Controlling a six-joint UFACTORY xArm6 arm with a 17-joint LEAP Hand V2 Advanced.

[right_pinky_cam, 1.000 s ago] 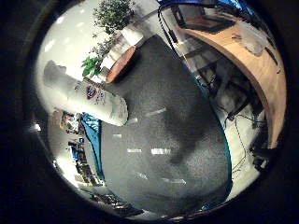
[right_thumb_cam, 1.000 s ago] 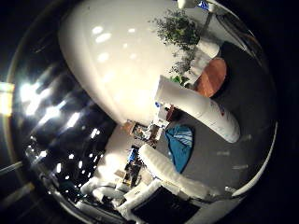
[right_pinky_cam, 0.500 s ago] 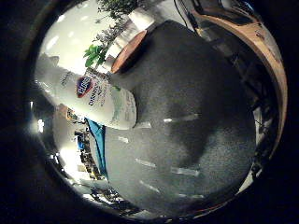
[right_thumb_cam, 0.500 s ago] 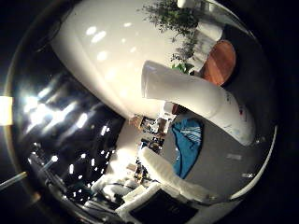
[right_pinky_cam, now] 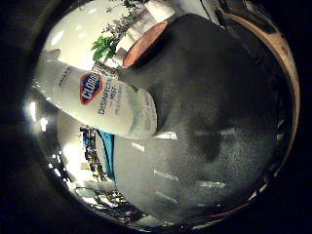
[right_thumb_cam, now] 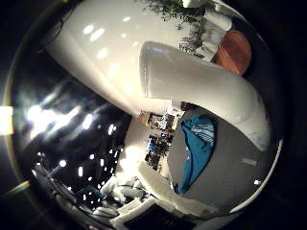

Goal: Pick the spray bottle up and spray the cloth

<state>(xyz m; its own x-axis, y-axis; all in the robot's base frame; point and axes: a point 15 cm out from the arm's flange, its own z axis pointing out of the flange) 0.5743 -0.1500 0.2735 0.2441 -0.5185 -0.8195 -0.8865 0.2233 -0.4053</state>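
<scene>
A white spray bottle (right_pinky_cam: 102,100) with a red and blue label stands on the grey table (right_pinky_cam: 214,97). It fills a large part of both palm views, so it is close to the palm. A teal cloth (right_thumb_cam: 196,143) lies crumpled on the table just beyond the bottle. White parts of my hand (right_thumb_cam: 158,184) reach in at the edge of the thumb side view. Its fingers look relaxed and do not touch the bottle. The bottle's spray head is not visible.
A round reddish-brown disc (right_pinky_cam: 144,44) lies at the far end of the table, beside a green plant (right_pinky_cam: 105,46) and white pots. A wooden desk edge (right_pinky_cam: 278,53) runs along the table's other side.
The bottle has grown steadily larger in both views. The palm has moved closer to it. Bottle and cloth have stayed where they were on the table.
</scene>
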